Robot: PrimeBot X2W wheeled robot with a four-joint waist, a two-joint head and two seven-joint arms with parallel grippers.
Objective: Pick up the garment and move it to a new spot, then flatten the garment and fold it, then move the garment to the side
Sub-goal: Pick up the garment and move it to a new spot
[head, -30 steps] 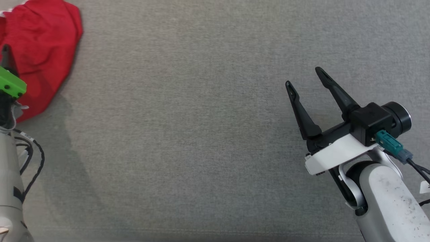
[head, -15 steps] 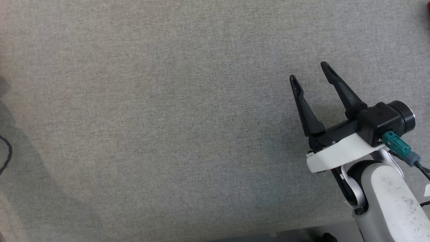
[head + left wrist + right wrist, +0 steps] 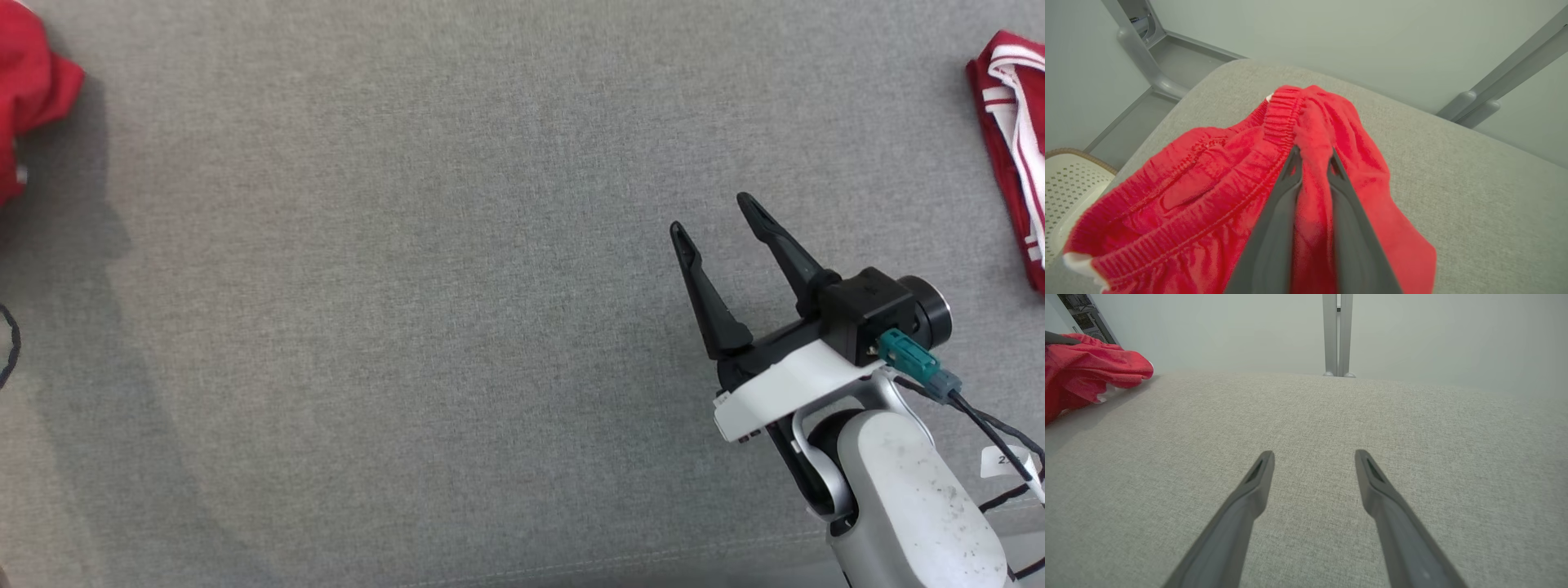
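— Left gripper (image 3: 1312, 150): what has it got?

— Its two dark fingers are pinched together on a ridge of the red garment (image 3: 1208, 183). The cloth bulges up between and past the tips, so I'd call that a real hold, not a brush.

— Where does the rest lie?

— It spreads out below and to both sides of those fingers, bunched on the grey padded surface (image 3: 408, 327). The gathered elastic waistband (image 3: 1282, 114) runs just beside the tips, off to their left in the wrist view. A white basket (image 3: 1065, 192) sits beyond the cloth, off the pad's edge.

— How will it behave when lifted?

— Soft and light, I judge, something like fleece. It will hang limp from the pinch and swing, with no stiffness to keep its shape. It's not fragile. The risk is a thin fold sliding out of the grip.

— Better place to hold?

— The waistband itself. It's thicker and ribbed, so it should slip less and let the body hang straight for flattening.

— And the other arm?

— The right gripper (image 3: 711, 214) stands wide open with nothing between its fingers, hovering over bare pad, well apart from the garment. A striped red cloth (image 3: 1008, 147) lies off to its right. For flattening, it could take a second point along the waistband.
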